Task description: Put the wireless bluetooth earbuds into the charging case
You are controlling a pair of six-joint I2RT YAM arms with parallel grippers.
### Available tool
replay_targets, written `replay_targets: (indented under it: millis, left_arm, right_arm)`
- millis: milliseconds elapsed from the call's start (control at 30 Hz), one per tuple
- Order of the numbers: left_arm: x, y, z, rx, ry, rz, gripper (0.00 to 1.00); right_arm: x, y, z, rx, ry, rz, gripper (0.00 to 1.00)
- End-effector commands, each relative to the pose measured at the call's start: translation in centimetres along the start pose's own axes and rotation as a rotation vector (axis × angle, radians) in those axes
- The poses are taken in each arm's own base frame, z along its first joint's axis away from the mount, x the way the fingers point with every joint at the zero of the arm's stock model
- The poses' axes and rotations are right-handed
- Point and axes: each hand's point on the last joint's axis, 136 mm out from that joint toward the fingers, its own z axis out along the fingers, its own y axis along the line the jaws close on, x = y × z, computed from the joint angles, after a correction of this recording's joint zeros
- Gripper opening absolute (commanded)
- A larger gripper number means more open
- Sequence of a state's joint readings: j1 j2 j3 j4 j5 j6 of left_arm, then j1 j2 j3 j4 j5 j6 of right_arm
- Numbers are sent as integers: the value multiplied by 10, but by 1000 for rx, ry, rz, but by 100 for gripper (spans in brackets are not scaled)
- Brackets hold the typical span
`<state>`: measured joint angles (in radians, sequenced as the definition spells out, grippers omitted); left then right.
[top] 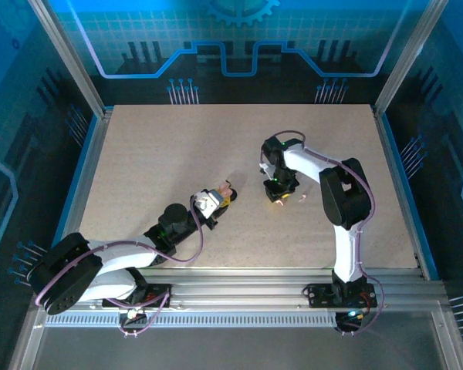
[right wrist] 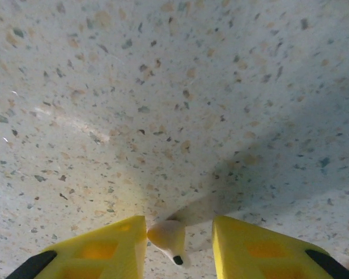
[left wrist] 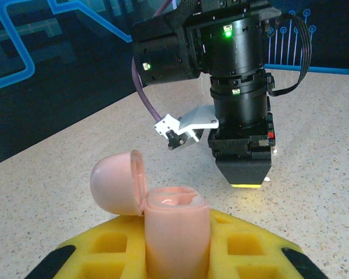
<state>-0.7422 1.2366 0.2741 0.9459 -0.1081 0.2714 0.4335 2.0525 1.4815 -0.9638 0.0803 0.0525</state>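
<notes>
The pale pink charging case stands upright between the yellow fingers of my left gripper, which is shut on it. Its lid is swung open to the left. From above, the case is near the table's middle, at the tip of my left gripper. My right gripper points straight down at the table a short way to the case's right. In the right wrist view a pale pink earbud lies on the table between that gripper's fingers. It touches the left finger; a gap separates it from the right finger.
The right arm's wrist looms just beyond the case in the left wrist view. A small pale piece lies on the table just right of my right gripper. Speckled tabletop stretches behind both grippers, with metal rails along the near edge.
</notes>
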Motion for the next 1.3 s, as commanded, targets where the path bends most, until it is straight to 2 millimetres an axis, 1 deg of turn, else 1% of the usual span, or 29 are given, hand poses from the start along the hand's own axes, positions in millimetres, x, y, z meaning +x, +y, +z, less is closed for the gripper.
replay_targets:
  millis: [0,133,200,500,633,867,1033,1133,1267]
  left_arm:
    - [-20,1,3,7,-49,20,15]
    - [-18,1,4,8,-44,16,15]
    - [-18,0,4,9,-45,17,15]
    - [-18,0,4,8,-44,19,16]
    - [-17,0,4,9,-42,24,16]
    - [-15,-2,7,19,-30,30,16]
    - [-14,-4,11,35,-26,24,16]
    - [-14,-7,15,45,-30,24,16]
    - [-17,-10,23,65,-51,34,16]
  right_arm:
    - [5,3,1,20,38,-18,35]
    - [8,3,5,25,52,-18,34]
    - [8,2,7,29,57,-19,32]
    - [13,1,7,47,74,-18,32]
    - [12,0,8,52,73,-16,25]
    - [8,-1,1,60,37,-4,21]
    - [4,1,-19,49,-44,28,20]
    - [-3,2,-38,41,-131,63,20]
    - [-12,10,-73,-13,-283,100,19]
